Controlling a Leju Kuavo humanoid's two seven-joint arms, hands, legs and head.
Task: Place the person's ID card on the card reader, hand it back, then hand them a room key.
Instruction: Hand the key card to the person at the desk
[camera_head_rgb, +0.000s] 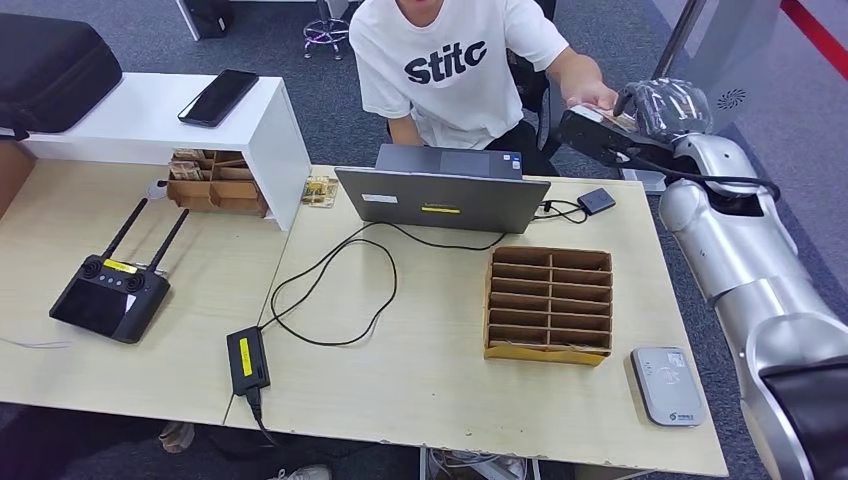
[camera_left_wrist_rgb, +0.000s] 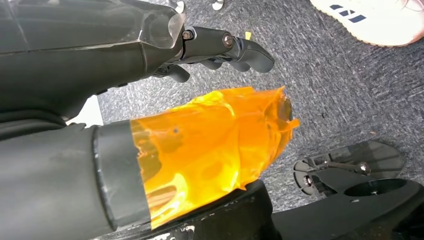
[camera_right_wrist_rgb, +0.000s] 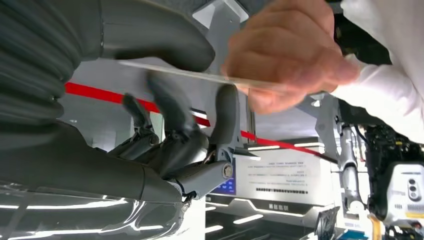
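Observation:
My right hand (camera_head_rgb: 655, 108) is raised past the table's far right corner, meeting the person's hand (camera_head_rgb: 590, 95). The ID card (camera_right_wrist_rgb: 200, 76) shows edge-on as a thin pale plate in the right wrist view. My thumb (camera_right_wrist_rgb: 165, 45) lies on one face and my dark fingers (camera_right_wrist_rgb: 172, 107) are under the other, while the person's hand (camera_right_wrist_rgb: 290, 55) grips its far end. The grey card reader (camera_head_rgb: 668, 385) lies at the table's front right corner. My left hand (camera_left_wrist_rgb: 210, 47) hangs over the carpet holding nothing, its thumb wrapped in orange tape.
A cardboard slot box (camera_head_rgb: 548, 303) stands just left of the reader. An open laptop (camera_head_rgb: 443, 190) with trailing cables and a power brick (camera_head_rgb: 247, 360) take the table's middle. A black remote controller (camera_head_rgb: 110, 290) lies at the left, and a phone (camera_head_rgb: 218, 96) on a white shelf.

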